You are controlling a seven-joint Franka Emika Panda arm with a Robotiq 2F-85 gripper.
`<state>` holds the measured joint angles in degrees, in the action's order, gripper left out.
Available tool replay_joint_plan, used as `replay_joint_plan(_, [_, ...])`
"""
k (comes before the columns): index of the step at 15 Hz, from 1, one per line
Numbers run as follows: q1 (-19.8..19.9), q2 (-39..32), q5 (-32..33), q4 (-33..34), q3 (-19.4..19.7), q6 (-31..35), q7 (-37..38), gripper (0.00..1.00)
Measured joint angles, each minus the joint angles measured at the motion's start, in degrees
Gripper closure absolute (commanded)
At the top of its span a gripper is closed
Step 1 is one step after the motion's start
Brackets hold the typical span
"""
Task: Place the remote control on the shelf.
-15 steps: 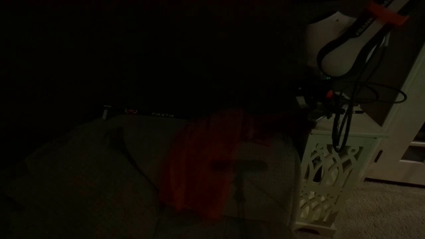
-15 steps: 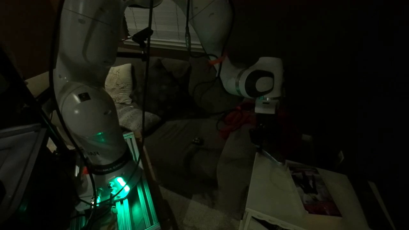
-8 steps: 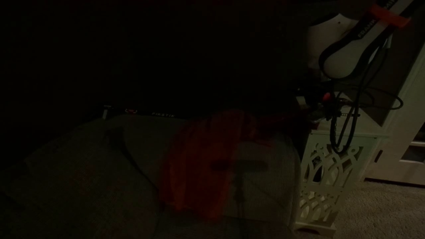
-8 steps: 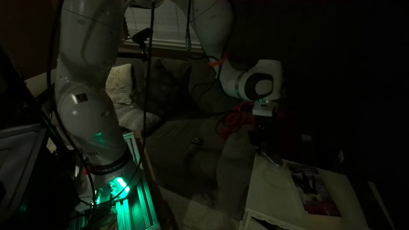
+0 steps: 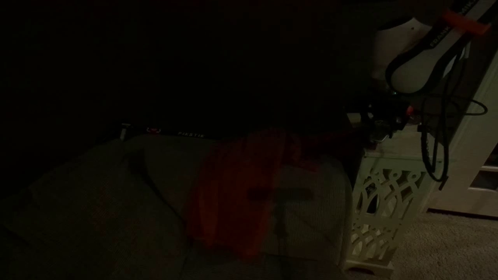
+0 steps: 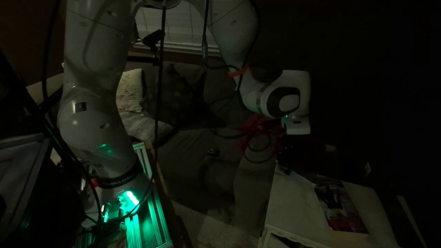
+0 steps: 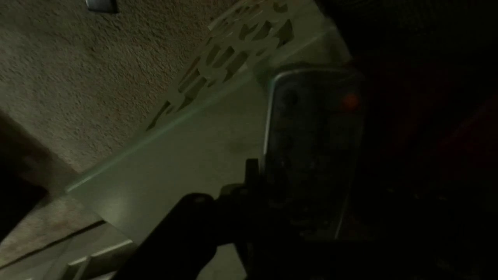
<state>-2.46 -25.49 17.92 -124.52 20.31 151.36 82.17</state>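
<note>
One remote control [image 7: 315,128], at the edge of the desk [image 6: 293,206], contact unclear | claw [image 6: 286,166] pinching it, grip partly lost in darkness | placing step, I judge, with the desk as shelf [image 5: 404,147]: I should ease inward, keep off the book [image 6: 339,206], level the remote control, lower gently, release only when flat

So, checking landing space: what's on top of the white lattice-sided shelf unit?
On the shelf unit lies a rectangular dark-and-pink block, probably a book. In the wrist view, the silver-edged remote control hides part of the top.
</note>
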Motion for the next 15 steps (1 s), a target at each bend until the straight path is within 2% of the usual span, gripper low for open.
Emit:
replay_joint_plan(7, [3.7,-3.2,1.3,-1.6,0.6,15.3,-21.6,0.7])
replay_joint_plan(10, [4.2,-4.9,0.8,-1.5,0.8,17.3,-30.7,0.7])
replay_joint_plan(11, [4.2,-5.2,0.4,-1.4,0.9,17.3,-32.9,0.61])
replay_joint_plan(12, [4.0,-5.3,0.0,-1.3,1.2,17.3,-35.0,0.2])
replay_joint_plan(13, [3.8,-5.4,-0.6,-1.2,1.4,17.3,-36.8,0.18])
replay_joint_plan(15, [3.3,-5.9,-1.7,-1.1,2.1,17.2,-39.3,0.06])
